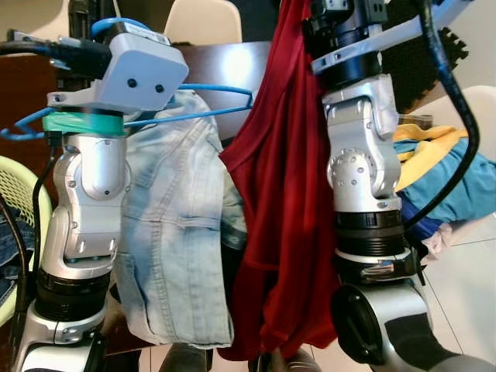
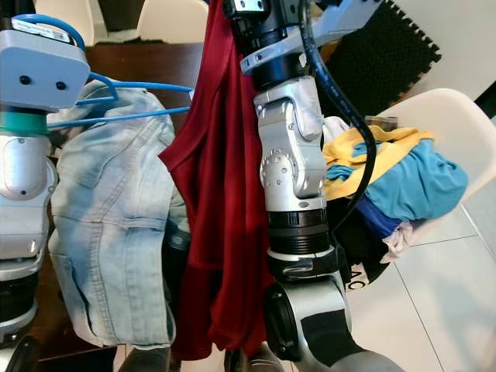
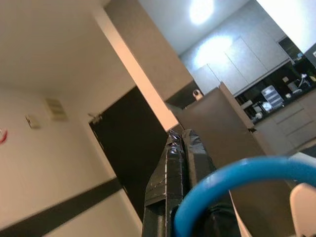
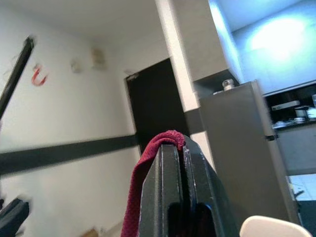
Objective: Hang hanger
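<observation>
A blue wire hanger (image 1: 221,87) is above a pale denim garment (image 1: 174,232) that lies on the table in front of me at the left. My left gripper (image 3: 180,137) is raised and shut, with the blue hanger looped around it. To the right of the denim, a dark red garment (image 1: 283,194) hangs down long. My right gripper (image 4: 180,144) is also raised, shut on a fold of that red cloth (image 4: 148,163). Both silver forearms stand upright on either side of the clothes.
A white chair (image 2: 457,116) at the right holds a pile of yellow and blue clothes (image 2: 395,170). A dark wooden table (image 2: 163,58) lies behind, with a yellow-green basket (image 1: 19,194) at the far left. A thin black bar (image 4: 15,74) crosses the right wrist view.
</observation>
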`<state>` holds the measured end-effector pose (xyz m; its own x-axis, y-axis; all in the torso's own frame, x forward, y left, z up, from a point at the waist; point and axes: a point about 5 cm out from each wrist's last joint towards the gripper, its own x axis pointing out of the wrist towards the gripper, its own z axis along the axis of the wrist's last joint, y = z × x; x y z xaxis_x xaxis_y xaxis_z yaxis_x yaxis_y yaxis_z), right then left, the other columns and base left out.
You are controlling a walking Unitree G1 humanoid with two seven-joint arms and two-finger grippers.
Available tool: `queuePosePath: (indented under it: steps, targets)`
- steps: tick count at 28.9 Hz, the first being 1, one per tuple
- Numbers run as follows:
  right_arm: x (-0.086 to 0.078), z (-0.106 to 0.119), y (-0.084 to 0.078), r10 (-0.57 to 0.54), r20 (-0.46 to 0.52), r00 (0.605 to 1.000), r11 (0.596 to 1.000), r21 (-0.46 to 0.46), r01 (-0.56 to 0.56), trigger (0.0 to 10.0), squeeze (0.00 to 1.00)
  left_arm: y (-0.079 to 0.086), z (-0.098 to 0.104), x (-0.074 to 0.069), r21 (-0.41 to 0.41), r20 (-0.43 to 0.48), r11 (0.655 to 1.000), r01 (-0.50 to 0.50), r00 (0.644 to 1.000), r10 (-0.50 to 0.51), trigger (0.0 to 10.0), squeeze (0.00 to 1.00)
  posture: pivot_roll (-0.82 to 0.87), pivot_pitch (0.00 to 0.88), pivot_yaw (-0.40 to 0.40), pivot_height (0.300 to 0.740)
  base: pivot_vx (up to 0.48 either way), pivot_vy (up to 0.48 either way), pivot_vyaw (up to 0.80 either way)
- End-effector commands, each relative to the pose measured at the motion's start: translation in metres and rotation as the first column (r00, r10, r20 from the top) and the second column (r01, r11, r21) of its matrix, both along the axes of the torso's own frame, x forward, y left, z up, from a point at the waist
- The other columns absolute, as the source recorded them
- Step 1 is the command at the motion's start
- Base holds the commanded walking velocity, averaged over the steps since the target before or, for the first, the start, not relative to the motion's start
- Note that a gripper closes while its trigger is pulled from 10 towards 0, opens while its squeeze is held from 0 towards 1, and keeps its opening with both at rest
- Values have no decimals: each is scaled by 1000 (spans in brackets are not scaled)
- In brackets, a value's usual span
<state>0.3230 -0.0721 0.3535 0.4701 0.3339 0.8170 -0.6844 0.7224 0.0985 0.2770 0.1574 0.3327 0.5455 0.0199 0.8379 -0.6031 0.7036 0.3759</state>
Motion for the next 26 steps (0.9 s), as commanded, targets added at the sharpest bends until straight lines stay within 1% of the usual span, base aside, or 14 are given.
queuePosePath:
  steps: [1, 4, 11, 12, 16, 17, 18, 19, 21, 22, 23, 24, 25, 26]
  targets:
    - [-7, 0, 8, 38, 44, 998, 998, -58, -35, 10000, 0, 2, -5, 0, -26, -27, 1000, 7, 1000, -8, 10000, 0, 113, 80, 1, 733, 0, 0, 0]
    - [4, 2, 31, 89, 42, 995, 981, -179, -80, 10000, 0, 3, -8, -1, -41, -33, 999, -9, 999, 8, 10000, 0, 108, 93, -16, 733, 0, 0, 0]
    - [20, 9, 41, 73, 25, 997, 973, -219, -66, 10000, 0, 3, -9, -2, -47, -30, 999, -19, 999, 18, 10000, 0, 115, 105, -33, 733, 0, 0, 0]
    - [32, 16, 46, 21, 9, 1000, 971, -239, -19, 10000, 0, 4, -9, -5, -48, -28, 999, -25, 999, 24, 10000, 0, 127, 119, -40, 733, 0, 0, 0]
    - [44, 28, 46, -68, -4, 998, 968, -243, 65, 10000, 0, 4, -9, -7, -45, -26, 998, -32, 999, 31, 10000, 0, 141, 133, -41, 733, 0, 0, 0]
    - [51, 41, 45, -169, 4, 986, 952, -256, 164, 10000, 0, 5, -8, -10, -42, -25, 998, -39, 999, 38, 10000, 0, 151, 144, -40, 733, 0, 0, 0]
    - [51, 41, 45, -169, 4, 986, 952, -256, 164, 10000, 0, 5, -8, -10, -42, -25, 998, -39, 999, 38, 10000, 0, 151, 144, -40, 733, 0, 0, 0]
    - [54, 58, 38, -297, 26, 955, 922, -254, 293, 10000, 0, 7, -8, -12, -41, -25, 998, -49, 999, 48, 10000, 0, 157, 154, -39, 733, 0, 0, 0]
    - [54, 58, 38, -297, 26, 955, 922, -254, 293, 10000, 0, 7, -8, -12, -41, -25, 998, -49, 999, 48, 10000, 0, 157, 154, -39, 733, 0, 0, 0]
    - [56, 73, 26, -429, 57, 902, 871, -238, 429, 10000, 0, 8, -7, -13, -40, -28, 998, -57, 998, 56, 10000, 0, 161, 165, -38, 733, 0, 0, 0]
    - [56, 73, 26, -429, 57, 902, 871, -238, 429, 10000, 0, 8, -7, -13, -40, -28, 998, -57, 998, 56, 10000, 0, 161, 165, -38, 733, 0, 0, 0]
    - [55, 90, 7, -602, 113, 790, 764, -205, 612, 10000, 0, 9, -7, -15, -39, -32, 997, -60, 998, 58, 10000, 0, 165, 175, -34, 733, 0, 0, 0]
    - [55, 90, 7, -602, 113, 790, 764, -205, 612, 10000, 0, 9, -7, -15, -39, -32, 997, -60, 998, 58, 10000, 0, 165, 175, -34, 733, 0, 0, 0]
    - [52, 105, -15, -750, 159, 642, 625, -149, 767, 10000, 0, 9, -7, -16, -38, -37, 997, -61, 998, 60, 10000, 0, 167, 180, -30, 733, 0, 0, 0]
